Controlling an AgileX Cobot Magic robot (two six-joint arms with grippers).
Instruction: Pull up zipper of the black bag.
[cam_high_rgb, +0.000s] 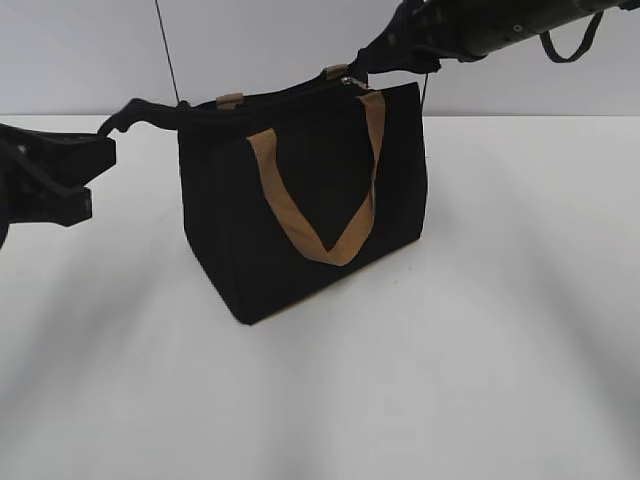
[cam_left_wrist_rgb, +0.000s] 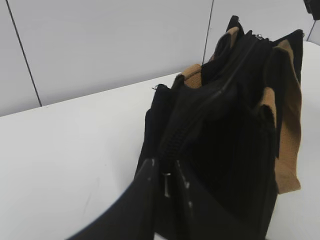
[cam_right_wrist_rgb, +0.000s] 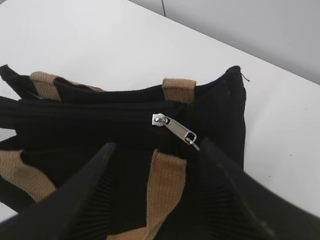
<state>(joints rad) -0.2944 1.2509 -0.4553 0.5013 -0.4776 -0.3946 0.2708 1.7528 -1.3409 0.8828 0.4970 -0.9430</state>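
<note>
Two grippers attend one black bag (cam_high_rgb: 300, 220), which stands upright on the white table (cam_high_rgb: 480, 380) with its tan strap handle (cam_high_rgb: 320, 215) hanging down the near face. The left gripper (cam_left_wrist_rgb: 165, 180) has its fingers drawn together on the dark fabric tail at the bag's left end, where the zipper (cam_right_wrist_rgb: 90, 114) line terminates; in the exterior view this tail is stretched sideways from the bag's top edge toward the gripper (cam_high_rgb: 110, 125). The probable purpose is to anchor the bag and keep the zipper track taut, so that a pull at the other end moves the slider and not the whole bag. The right gripper (cam_right_wrist_rgb: 155, 160) hangs over the opposite end with its fingers spread wide apart, holding nothing. The silver pull tab (cam_right_wrist_rgb: 180, 131) lies flat on the fabric between and just beyond the two fingertips, near the right end of the track, beside a tan strap anchor (cam_right_wrist_rgb: 178, 90). Teeth to the left of the slider appear meshed. Judged from this arrangement, the tab has already been pulled to the right end and let go.
</note>
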